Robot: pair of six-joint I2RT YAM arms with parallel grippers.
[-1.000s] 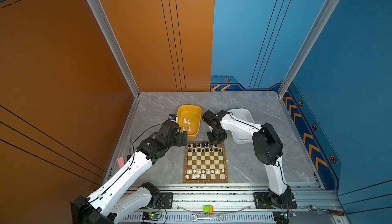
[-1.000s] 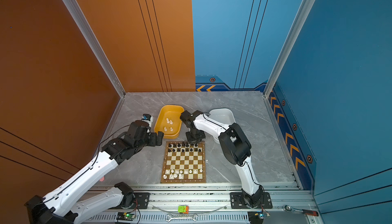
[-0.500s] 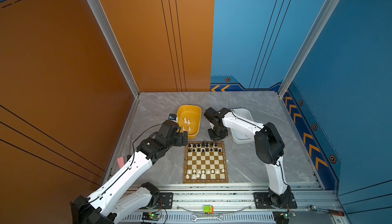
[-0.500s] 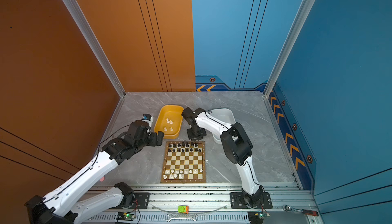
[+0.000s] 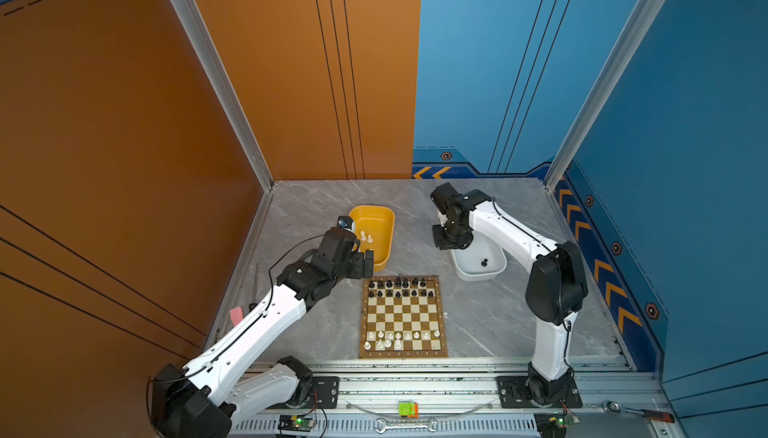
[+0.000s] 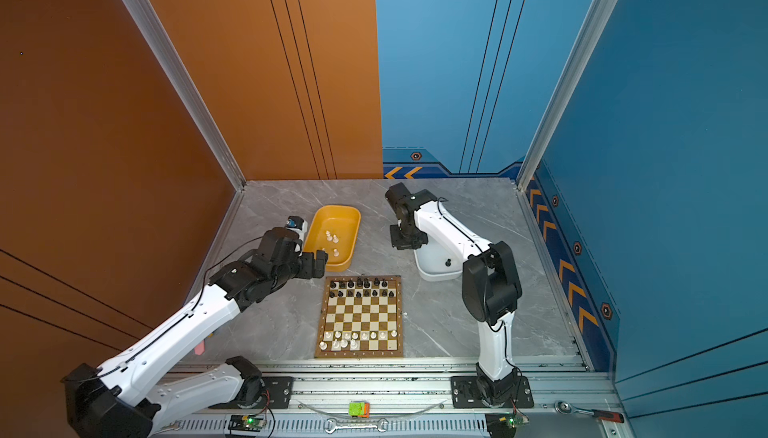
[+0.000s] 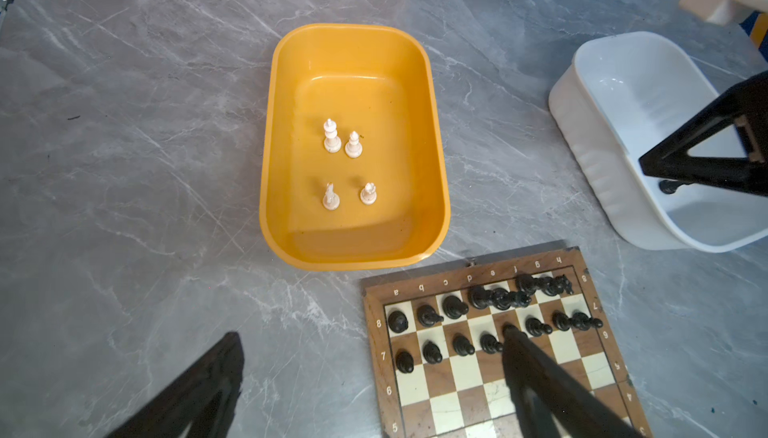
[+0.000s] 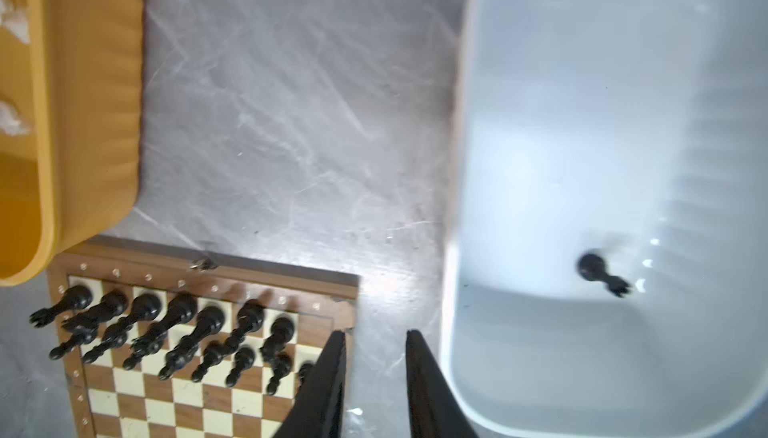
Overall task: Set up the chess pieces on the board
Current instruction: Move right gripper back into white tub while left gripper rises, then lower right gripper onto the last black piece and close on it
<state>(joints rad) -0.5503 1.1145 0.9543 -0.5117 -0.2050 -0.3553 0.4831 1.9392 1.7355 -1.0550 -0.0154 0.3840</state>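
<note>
I'm moving the barely-parted, empty right gripper (image 8: 375, 334) toward the lone black piece (image 8: 598, 272) in the white tub (image 8: 540, 145). Left gripper (image 7: 370, 332) is starting to move, fingers spread wide.

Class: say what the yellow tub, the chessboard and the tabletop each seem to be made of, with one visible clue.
The rounded yellow tub looks like moulded plastic, smooth with a soft sheen: even colour, rounded rim. The square brown-and-cream chessboard seems varnished wood: grain shows on its lettered rim. The grey tabletop looks like marble or a marble-print laminate: white veins; which is unclear.
</note>
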